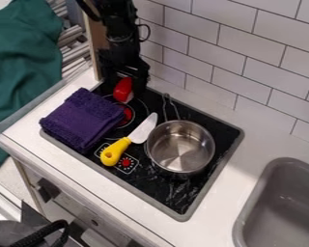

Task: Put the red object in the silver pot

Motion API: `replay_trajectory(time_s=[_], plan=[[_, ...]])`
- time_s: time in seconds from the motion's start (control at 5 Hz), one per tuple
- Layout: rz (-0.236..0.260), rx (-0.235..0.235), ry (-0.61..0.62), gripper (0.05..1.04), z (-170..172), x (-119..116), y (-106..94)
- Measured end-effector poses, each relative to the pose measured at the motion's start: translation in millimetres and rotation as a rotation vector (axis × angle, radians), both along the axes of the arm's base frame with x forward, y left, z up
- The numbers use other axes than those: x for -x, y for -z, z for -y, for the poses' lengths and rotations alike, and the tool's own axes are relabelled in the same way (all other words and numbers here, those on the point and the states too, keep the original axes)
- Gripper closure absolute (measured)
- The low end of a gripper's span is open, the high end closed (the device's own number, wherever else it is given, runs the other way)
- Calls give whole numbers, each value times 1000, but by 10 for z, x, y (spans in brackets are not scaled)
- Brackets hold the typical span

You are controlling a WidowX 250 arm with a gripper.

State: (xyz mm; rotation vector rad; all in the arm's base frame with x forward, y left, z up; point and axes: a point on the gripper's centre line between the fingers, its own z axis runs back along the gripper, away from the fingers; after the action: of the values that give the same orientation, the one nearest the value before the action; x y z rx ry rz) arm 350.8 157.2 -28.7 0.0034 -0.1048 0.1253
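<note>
From where I stand: small rounded red object (123, 89), upper left of centre. Folded deep-purple cloth towel (83, 118), left. Yellow-handled, white-bladed toy knife (129, 140) and round silver metal pot (181, 147), centre. Flat black stovetop (163, 192): red patches, pale rings. Upper right, white rectangular wall tiles (247, 46), darker staggered joint lines.

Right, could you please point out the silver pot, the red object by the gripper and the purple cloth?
Silver pot (180, 150): camera view, on its bare inner floor.
Red object (123, 90): camera view, on its red side.
Purple cloth (83, 119): camera view, on its upper face.
</note>
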Motion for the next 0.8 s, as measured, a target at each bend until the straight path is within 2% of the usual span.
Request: replay_trajectory(time_s=[0.2, 0.4, 0.6, 0.8], plan=[[6, 26, -9, 128, -14, -70, 95], [16, 10, -11, 419, -57, -68, 102], [0, -7, -11, 537, -64, -28, 87], [22, -55, 12, 537, 5, -86, -187]])
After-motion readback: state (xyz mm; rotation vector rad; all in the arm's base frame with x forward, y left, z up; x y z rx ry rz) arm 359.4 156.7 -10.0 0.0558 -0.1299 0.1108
